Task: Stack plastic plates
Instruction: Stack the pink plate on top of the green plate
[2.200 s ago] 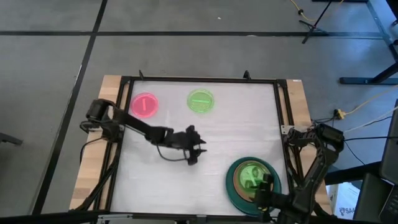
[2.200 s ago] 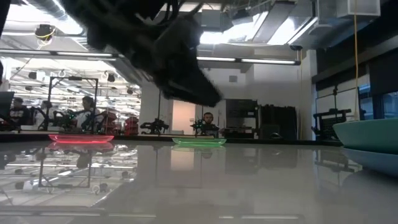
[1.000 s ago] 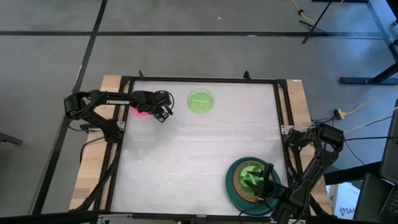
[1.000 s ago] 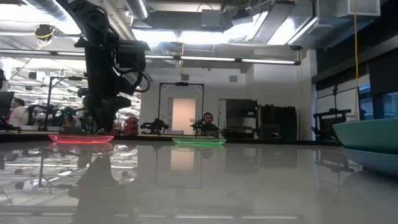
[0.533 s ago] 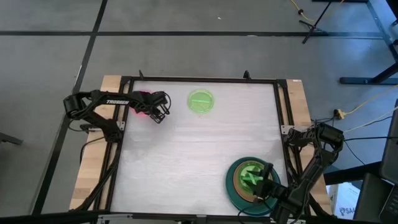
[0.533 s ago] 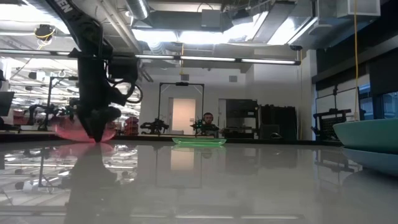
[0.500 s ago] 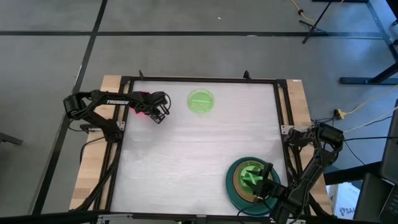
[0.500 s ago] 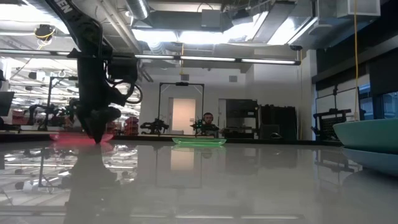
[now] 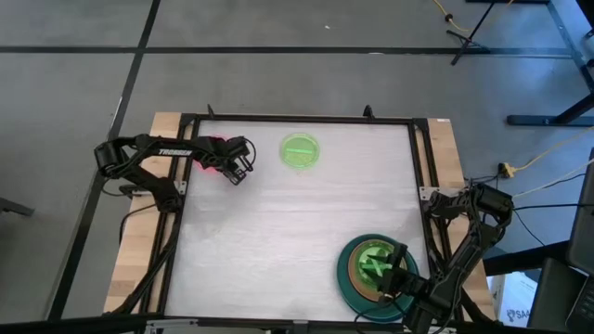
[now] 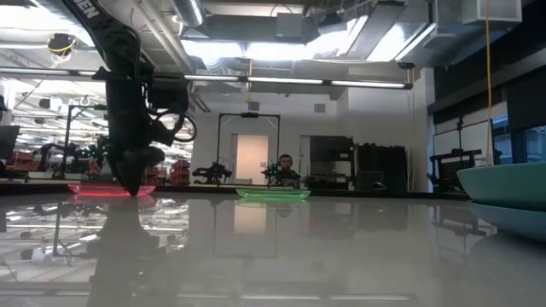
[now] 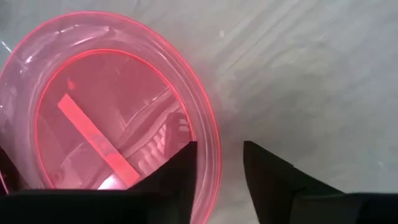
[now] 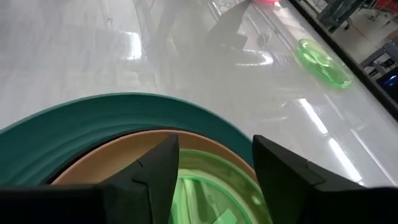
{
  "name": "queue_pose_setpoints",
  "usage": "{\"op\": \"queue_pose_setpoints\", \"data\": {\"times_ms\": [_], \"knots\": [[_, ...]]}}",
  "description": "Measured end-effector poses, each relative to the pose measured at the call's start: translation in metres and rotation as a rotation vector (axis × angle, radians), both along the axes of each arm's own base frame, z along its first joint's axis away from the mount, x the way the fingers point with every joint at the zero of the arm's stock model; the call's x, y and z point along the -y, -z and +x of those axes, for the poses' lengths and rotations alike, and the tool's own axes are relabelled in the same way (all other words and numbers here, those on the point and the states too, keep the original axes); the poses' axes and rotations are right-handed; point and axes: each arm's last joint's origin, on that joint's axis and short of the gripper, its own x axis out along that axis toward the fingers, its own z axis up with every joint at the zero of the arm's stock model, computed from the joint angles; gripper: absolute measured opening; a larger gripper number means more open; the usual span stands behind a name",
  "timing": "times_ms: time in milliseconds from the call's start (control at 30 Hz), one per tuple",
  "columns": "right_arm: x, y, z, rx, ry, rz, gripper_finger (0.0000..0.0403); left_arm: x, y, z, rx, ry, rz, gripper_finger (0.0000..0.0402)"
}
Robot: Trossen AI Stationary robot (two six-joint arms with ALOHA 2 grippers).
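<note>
The small pink plate lies flat at the table's far left. My left gripper has come down on its right side, narrowly open, one finger inside the rim and one outside. A small neon-green plate lies flat at the far middle. At the near right a stack rests on the table: a teal plate, a terracotta-orange one and a green one on top. My right gripper is open over the stack. My left gripper stands astride the pink plate's rim on the side toward the table's middle, coming from above and pointing down. The inner finger overlaps the rim, and a strip of table shows beside the outer finger. Whether they touch it, I cannot tell.
A black frame rail runs around the white table top. The broad middle of the table holds nothing. In the low view the teal plate's rim rises at the right edge. People and benches show in the room behind.
My left gripper moved a long way from the table's middle toward the far left and sank onto the pink plate's right side. Half a second ago the pink plate tipped up for a moment; it lies flat again now.
</note>
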Motion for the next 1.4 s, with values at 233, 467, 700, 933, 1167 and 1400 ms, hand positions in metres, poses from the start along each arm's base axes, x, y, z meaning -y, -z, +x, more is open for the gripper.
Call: {"op": "queue_pose_setpoints", "data": {"times_ms": [233, 467, 700, 933, 1167, 1400], "knots": [[-0.001, 0.001, -0.001, -0.049, 0.004, 0.033, 0.0198, -0.001, 0.0, 0.0, -0.018, 0.0, 0.039, 0.0045], [-0.003, 0.002, 0.0, -0.039, 0.004, 0.058, 0.0198, 0.005, 0.0, 0.006, -0.021, 0.055, 0.069, 0.0006], [-0.01, -0.012, 0.004, -0.026, 0.013, 0.088, 0.0198, 0.037, -0.001, 0.027, 0.036, 0.209, 0.092, 0.0003], [-0.017, -0.034, 0.006, -0.049, 0.013, 0.088, 0.0198, 0.081, -0.02, 0.061, 0.178, 0.431, 0.136, 0.0002], [-0.021, -0.047, 0.008, -0.055, -0.004, 0.085, 0.0198, 0.136, -0.047, 0.089, 0.399, 0.642, 0.154, 0.0005], [-0.028, -0.063, 0.012, -0.045, -0.023, 0.107, 0.0198, 0.193, -0.064, 0.103, 0.666, 0.864, 0.181, 0.0006]]}}
